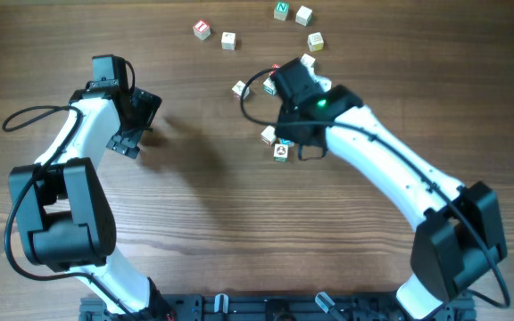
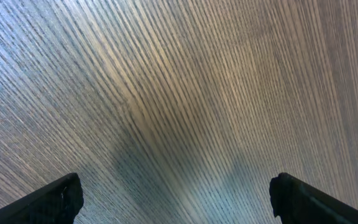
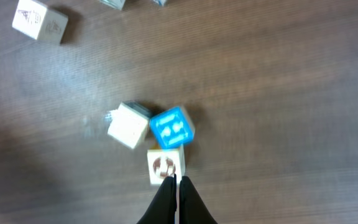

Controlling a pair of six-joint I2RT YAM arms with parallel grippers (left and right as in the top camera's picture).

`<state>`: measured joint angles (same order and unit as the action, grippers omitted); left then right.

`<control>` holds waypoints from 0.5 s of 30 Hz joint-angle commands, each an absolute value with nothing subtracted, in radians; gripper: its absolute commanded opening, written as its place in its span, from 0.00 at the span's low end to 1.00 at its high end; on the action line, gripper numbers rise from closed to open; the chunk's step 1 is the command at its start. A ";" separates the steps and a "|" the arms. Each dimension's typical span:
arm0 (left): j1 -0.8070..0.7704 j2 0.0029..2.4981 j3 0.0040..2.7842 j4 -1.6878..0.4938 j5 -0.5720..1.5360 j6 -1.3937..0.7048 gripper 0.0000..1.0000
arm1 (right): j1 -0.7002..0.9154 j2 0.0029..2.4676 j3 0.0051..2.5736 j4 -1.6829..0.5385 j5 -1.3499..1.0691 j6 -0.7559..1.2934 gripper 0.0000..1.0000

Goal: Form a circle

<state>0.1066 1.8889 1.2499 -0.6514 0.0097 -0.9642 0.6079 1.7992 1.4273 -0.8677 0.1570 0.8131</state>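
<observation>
Small pale wooden cubes lie scattered at the far middle of the table, in no ring. Three huddle together: a plain cube (image 3: pixel 128 125), a blue-faced cube (image 3: pixel 172 128) and a red-marked cube (image 3: pixel 165 166). My right gripper (image 3: pixel 177 179) is shut, holding nothing, with its tips well above the red-marked cube. From overhead this cluster (image 1: pixel 277 144) sits beside the right wrist. Other cubes (image 1: pixel 203 29) (image 1: pixel 304 14) (image 1: pixel 315 41) arc loosely behind it. My left gripper (image 1: pixel 143 125) (image 2: pixel 176 202) hangs open over bare wood at the left, far from every cube.
Another pale cube (image 3: pixel 40 20) lies at the far left of the right wrist view. A cube (image 1: pixel 239 88) and a black cable loop sit just left of the right wrist. The arm bases stand at the near edge.
</observation>
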 commanded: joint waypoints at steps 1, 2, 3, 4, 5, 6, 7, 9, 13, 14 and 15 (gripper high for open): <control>0.108 1.902 1.253 -0.651 0.010 -0.974 1.00 | 0.690 1.805 1.328 -0.810 0.280 0.983 0.05; 0.108 1.902 1.253 -0.651 0.010 -0.974 1.00 | 0.698 1.805 1.288 -0.799 0.303 1.059 0.05; 0.108 1.902 1.253 -0.651 0.010 -0.974 1.00 | 0.698 1.805 1.246 -0.797 0.326 1.153 0.05; 0.108 1.902 1.253 -0.651 0.010 -0.974 1.00 | 0.697 1.805 1.222 -0.795 0.329 1.222 0.04; 0.108 1.902 1.253 -0.651 0.010 -0.974 1.00 | 0.696 1.805 1.212 -0.792 0.329 1.253 0.05; 0.108 1.902 1.253 -0.651 0.010 -0.974 1.00 | 0.696 1.805 1.206 -0.776 0.336 1.255 0.05; 0.108 1.902 1.253 -0.651 0.010 -0.974 1.00 | 0.696 1.805 1.202 -0.769 0.348 1.256 0.05; 0.108 1.902 1.253 -0.651 0.010 -0.974 1.00 | 0.694 1.809 1.196 -0.763 0.364 1.256 0.05; 0.108 1.902 1.253 -0.651 0.010 -0.974 1.00 | 0.673 1.809 1.152 -0.667 0.344 1.204 0.05; 0.108 1.902 1.253 -0.651 0.010 -0.974 1.00 | 0.666 1.809 1.131 -0.621 0.329 1.185 0.05; 0.108 1.902 1.253 -0.651 0.010 -0.974 1.00 | 0.659 1.809 1.114 -0.584 0.316 1.177 0.05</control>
<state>0.1066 1.8889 1.2499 -0.6514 0.0101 -0.9642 0.6807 1.8019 1.1606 -0.6437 0.3195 1.2034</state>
